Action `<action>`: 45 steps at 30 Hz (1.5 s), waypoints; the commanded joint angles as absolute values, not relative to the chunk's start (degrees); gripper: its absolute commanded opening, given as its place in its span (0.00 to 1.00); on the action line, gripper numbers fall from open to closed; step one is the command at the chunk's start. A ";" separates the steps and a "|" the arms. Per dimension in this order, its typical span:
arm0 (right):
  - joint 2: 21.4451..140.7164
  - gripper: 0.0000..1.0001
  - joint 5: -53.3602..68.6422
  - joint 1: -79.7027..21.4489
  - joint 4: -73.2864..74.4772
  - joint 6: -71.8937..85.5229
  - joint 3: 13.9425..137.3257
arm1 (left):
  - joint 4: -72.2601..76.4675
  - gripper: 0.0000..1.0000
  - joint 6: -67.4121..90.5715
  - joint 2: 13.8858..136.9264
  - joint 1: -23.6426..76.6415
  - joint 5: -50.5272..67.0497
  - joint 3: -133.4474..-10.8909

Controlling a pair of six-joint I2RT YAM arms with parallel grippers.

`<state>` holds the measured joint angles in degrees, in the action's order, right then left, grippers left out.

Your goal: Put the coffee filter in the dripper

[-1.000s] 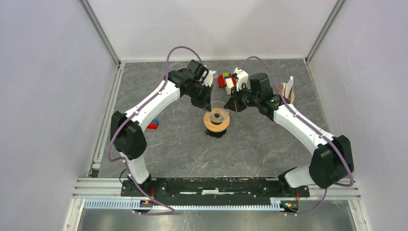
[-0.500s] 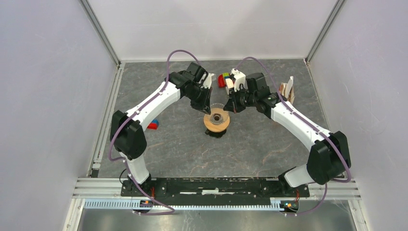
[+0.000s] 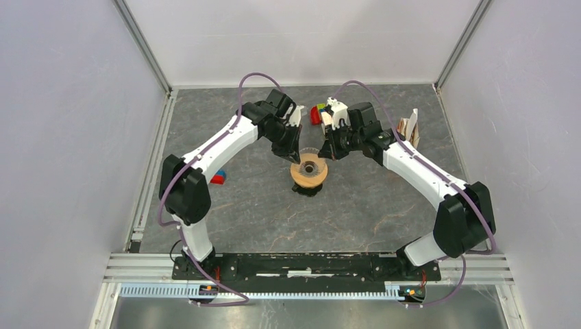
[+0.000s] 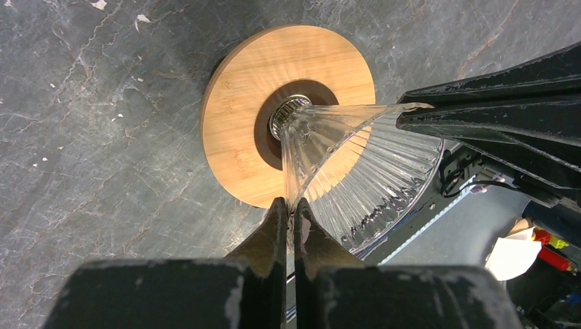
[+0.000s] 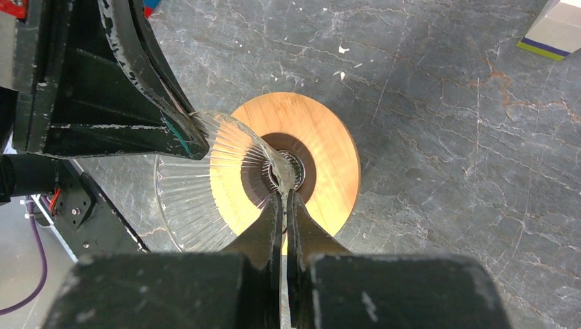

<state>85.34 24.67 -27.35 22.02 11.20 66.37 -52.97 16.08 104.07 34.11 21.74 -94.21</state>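
White walls close in a dark grey marbled surface, and the dripper stands near its middle, between the two arms. Its tan wooden ring lies flat, with the narrow end of the clear ribbed funnel sitting in the ring's dark centre hole.

The left tool is pinched narrow on the funnel's rim on one side. The right tool is closed the same way on the rim opposite, so both hold the coffee filter by its clear edge.

Some toy blocks lie behind the tools, and a red and blue block sits well to the left. White and tan sheets stand upright near the right wall.
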 commanded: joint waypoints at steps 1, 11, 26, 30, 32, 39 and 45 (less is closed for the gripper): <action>86.56 0.00 23.19 -27.80 19.99 10.02 70.09 | -51.70 0.02 18.09 105.07 34.63 28.13 -94.39; 88.16 0.00 23.43 -28.44 19.12 10.03 68.91 | -51.52 0.02 17.50 105.50 34.23 27.27 -93.46; 88.74 0.00 20.71 -29.40 17.78 7.97 65.20 | -51.77 0.02 16.96 107.31 33.58 27.02 -92.57; 88.60 0.00 20.27 -29.75 17.43 7.62 64.39 | -51.73 0.02 16.65 107.58 33.57 26.90 -92.37; 88.69 0.00 20.14 -29.74 17.30 7.59 64.08 | -51.72 0.02 16.65 107.83 33.71 26.94 -92.29; 88.44 0.00 19.87 -29.88 16.31 7.29 61.96 | -51.68 0.02 16.51 108.40 34.00 27.06 -92.10; 88.51 0.00 19.89 -30.14 15.61 7.06 60.51 | -51.69 0.02 16.30 108.89 34.47 27.01 -92.02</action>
<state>86.30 21.76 -28.51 16.14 9.76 63.53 -52.21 16.51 106.15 32.47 24.14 -93.36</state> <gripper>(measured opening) 0.015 0.050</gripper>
